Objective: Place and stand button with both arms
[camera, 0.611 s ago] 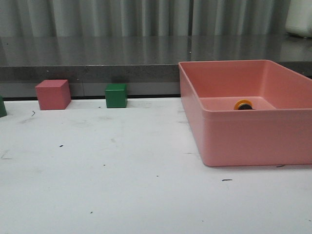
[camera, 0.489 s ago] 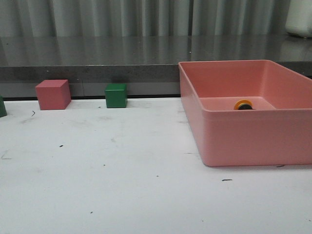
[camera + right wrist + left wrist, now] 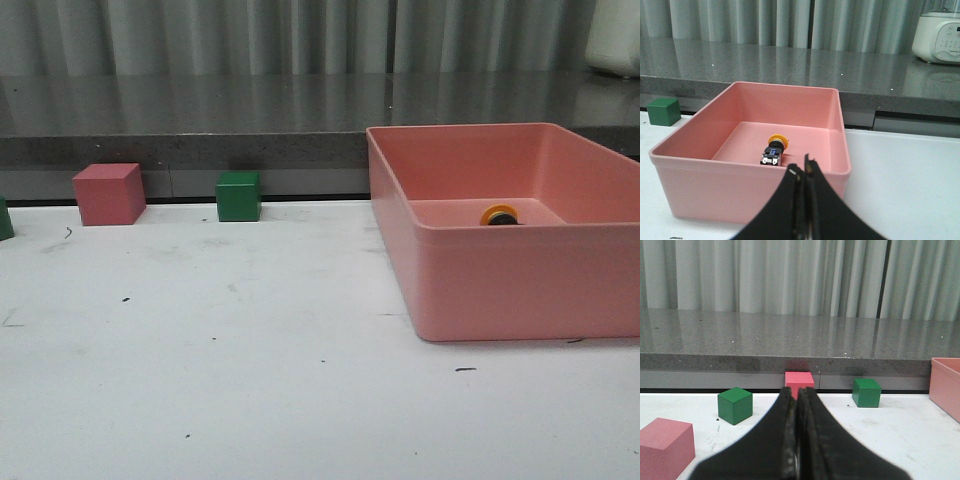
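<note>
White table [image 3: 200, 380], lightly scuffed and speckled with small dark marks, backed by a grey stone ledge [image 3: 200, 120] and pale curtains [image 3: 250, 35]. Pink bin [image 3: 520, 285], open-topped, standing on the table's right side, by far the largest item on it. White appliance [image 3: 940, 37] on the ledge, beyond the bin on the right. Left pincer [image 3: 796, 405] closed, fingers pressed together, nothing between them, held above the table and facing the ledge. Right pincer [image 3: 805, 172] likewise closed and empty, positioned just outside the bin's near wall and aimed into it. Pink cube [image 3: 109, 193] at the table's back edge on the left; a second pink cube [image 3: 662, 447] nearer the left pincer, seen in the left wrist view only. Green cube [image 3: 238, 196] at the back edge, near the bin's left wall; another green cube [image 3: 735, 405] further left. Button [image 3: 774, 150] lying on its side on the bin floor, toward the far wall, yellow cap pointing away from the right pincer, black body and clear base toward it; not touching any wall, not upright, well apart from both pincers.
</note>
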`<state>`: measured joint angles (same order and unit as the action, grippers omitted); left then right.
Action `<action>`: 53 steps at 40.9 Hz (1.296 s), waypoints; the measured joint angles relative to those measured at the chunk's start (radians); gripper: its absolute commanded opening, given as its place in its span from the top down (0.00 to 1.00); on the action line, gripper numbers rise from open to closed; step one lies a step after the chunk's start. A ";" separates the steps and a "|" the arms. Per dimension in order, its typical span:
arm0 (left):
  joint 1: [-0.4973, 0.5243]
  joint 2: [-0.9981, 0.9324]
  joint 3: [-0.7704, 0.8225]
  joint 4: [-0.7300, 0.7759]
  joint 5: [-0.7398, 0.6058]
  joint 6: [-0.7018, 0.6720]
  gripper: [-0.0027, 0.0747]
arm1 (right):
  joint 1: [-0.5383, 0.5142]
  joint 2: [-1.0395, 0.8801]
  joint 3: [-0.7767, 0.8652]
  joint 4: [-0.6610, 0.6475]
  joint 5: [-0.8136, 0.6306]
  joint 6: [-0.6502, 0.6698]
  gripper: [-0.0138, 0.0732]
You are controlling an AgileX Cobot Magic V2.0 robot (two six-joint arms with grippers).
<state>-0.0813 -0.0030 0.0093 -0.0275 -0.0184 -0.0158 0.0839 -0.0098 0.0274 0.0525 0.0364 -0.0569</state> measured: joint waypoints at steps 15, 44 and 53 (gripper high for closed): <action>0.000 0.000 -0.002 0.000 -0.037 0.000 0.99 | 0.000 0.000 -0.008 0.000 0.007 0.000 0.98; 0.000 0.317 -0.696 -0.011 0.541 0.000 0.99 | 0.000 0.292 -0.614 0.000 0.467 0.000 0.98; 0.000 0.407 -0.697 -0.011 0.593 0.000 0.99 | 0.000 0.404 -0.614 0.000 0.551 0.000 0.98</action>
<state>-0.0813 0.4036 -0.6881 -0.0386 0.5745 -0.0158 0.0839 0.3940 -0.5869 0.0525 0.5878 -0.0569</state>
